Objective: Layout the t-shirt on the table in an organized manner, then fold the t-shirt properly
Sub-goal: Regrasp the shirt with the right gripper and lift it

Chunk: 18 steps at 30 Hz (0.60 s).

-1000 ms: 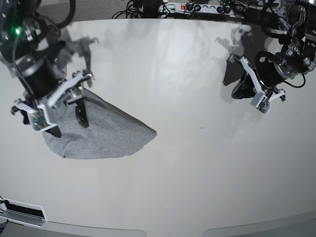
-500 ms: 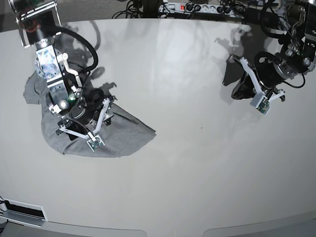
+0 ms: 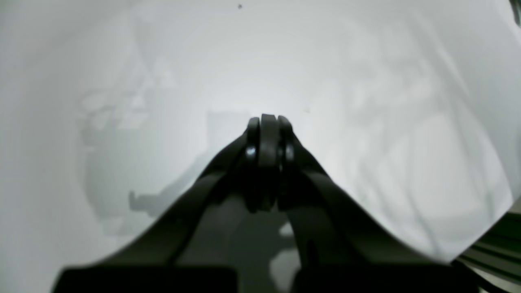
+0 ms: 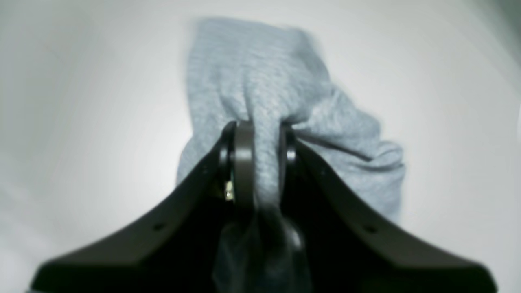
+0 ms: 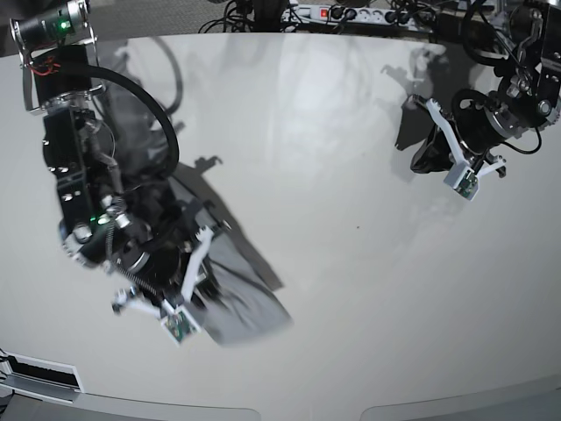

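Observation:
The heather-grey t-shirt (image 4: 260, 81) hangs bunched from my right gripper (image 4: 256, 134), which is shut on a fold of it above the white table (image 4: 81, 101). In the base view the right gripper (image 5: 206, 303) is at the front left, and the t-shirt (image 5: 250, 316) is a blurred grey bundle trailing from it. No lettering shows. My left gripper (image 3: 266, 122) is shut and empty, held over bare table (image 3: 366, 81). In the base view the left gripper (image 5: 427, 158) is at the far right, far from the shirt.
A power strip and cables (image 5: 342, 13) run along the table's back edge. The table's curved front edge (image 5: 307, 408) lies close to the right arm. A small dark speck (image 5: 357, 228) marks the table's middle.
The right arm has swung toward the front of the table and shut on the shirt, pulling it up into a bundle and forward. The left arm has not moved.

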Tool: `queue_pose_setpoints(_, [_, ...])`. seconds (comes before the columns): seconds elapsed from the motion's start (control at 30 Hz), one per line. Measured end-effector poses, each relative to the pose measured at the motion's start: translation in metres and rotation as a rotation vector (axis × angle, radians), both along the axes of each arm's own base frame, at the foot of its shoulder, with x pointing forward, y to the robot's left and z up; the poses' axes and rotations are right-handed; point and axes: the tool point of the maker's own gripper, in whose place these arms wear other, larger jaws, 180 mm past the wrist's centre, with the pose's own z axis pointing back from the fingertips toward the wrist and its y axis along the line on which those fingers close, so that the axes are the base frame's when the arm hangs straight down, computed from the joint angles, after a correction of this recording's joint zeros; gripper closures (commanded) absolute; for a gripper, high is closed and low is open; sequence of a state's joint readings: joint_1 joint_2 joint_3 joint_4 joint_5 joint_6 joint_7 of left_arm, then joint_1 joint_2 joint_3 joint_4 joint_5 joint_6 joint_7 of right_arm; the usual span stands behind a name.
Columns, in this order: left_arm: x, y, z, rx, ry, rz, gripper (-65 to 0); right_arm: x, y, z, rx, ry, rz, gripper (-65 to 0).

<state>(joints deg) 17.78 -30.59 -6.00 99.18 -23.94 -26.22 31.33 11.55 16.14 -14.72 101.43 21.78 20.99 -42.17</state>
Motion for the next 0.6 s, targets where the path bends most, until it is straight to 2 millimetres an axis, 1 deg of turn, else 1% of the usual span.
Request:
queue_pose_setpoints(0.03, [-0.001, 0.0, -0.001, 0.003, 0.004, -0.001, 0.0, -0.004, 0.008, 0.021, 0.051, -0.038, 0.043, 0.0])
queue_pose_setpoints(0.07, [-0.001, 0.001, -0.002, 0.01, 0.012, -0.001, 0.0, -0.009, 0.014, 0.037, 0.113, -0.06, 0.08, 0.0])
queue_pose_setpoints(0.1, [-0.003, 0.004, -0.004, 0.026, 0.024, -0.002, 0.0, -0.014, 0.017, 0.047, 0.169, -0.066, 0.104, 0.0])
queue_pose_setpoints(0.17, [-0.004, 0.007, -0.005, 0.041, 0.033, -0.005, 0.0, -0.025, 0.017, 0.058, 0.248, -0.06, 0.17, 0.0])
queue_pose_setpoints(0.23, [-0.006, 0.008, -0.007, 0.047, 0.04, -0.006, 0.0, -0.027, 0.004, 0.072, 0.31, -0.089, 0.193, 0.0])
queue_pose_setpoints(0.33, [-0.007, 0.008, -0.007, 0.046, 0.043, -0.006, 0.0, -0.019, -0.033, 0.097, 0.401, -0.162, 0.108, 0.0])
queue_pose_setpoints(0.37, [-0.008, 0.007, -0.008, 0.045, 0.047, -0.005, 0.0, -0.018, -0.044, 0.096, 0.416, -0.162, 0.065, 0.0])
queue_pose_setpoints(0.4, [-0.008, 0.006, -0.008, 0.042, 0.047, -0.004, 0.0, -0.018, -0.056, 0.088, 0.399, -0.139, 0.019, 0.0])
queue_pose_setpoints(0.43, [-0.008, 0.005, -0.008, 0.039, 0.046, -0.004, 0.0, -0.018, -0.066, 0.073, 0.353, -0.101, -0.03, 0.0])
queue_pose_setpoints(0.47, [-0.007, 0.005, -0.008, 0.038, 0.044, -0.003, 0.0, -0.02, -0.075, 0.058, 0.302, -0.064, -0.071, -2.8])
queue_pose_setpoints(0.5, [-0.006, 0.005, -0.007, 0.037, 0.04, -0.004, 0.0, -0.021, -0.081, 0.045, 0.263, -0.034, -0.104, -7.8])
queue_pose_setpoints(0.53, [-0.003, 0.004, -0.005, 0.034, 0.032, -0.003, 0.0, -0.025, -0.085, 0.034, 0.232, -0.008, -0.121, -10.6])
queue_pose_setpoints(0.57, [-0.002, 0.003, -0.003, 0.021, 0.02, -0.001, 0.0, -0.029, -0.085, 0.026, 0.225, 0.014, -0.129, -9.3])
queue_pose_setpoints(0.6, [-0.002, 0.003, -0.003, 0.018, 0.02, 0.0, 0.0, -0.033, -0.084, 0.02, 0.228, 0.03, -0.13, -4.6])
